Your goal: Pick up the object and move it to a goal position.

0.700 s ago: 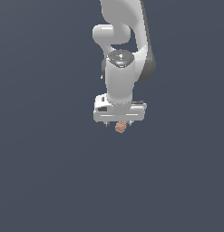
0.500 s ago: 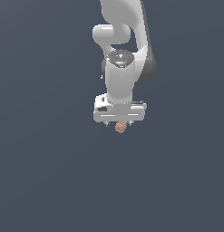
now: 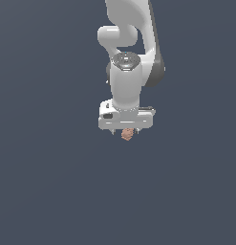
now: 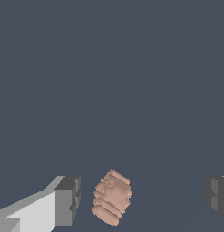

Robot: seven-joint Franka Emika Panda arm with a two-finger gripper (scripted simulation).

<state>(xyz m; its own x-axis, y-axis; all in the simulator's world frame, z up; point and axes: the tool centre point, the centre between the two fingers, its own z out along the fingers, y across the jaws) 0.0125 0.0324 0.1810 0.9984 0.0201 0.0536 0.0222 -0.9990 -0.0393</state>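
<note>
The object is a small lumpy salmon-pink chunk lying on the dark grey floor, directly under the white hand of the arm. My gripper points straight down over it. In the wrist view the object lies between the two grey fingers, closer to one fingertip than to the other. The gripper is open wide, with a clear gap on each side of the chunk, and neither pad touches it.
A plain dark grey floor fills both views. The white arm rises above the hand towards the top of the exterior view.
</note>
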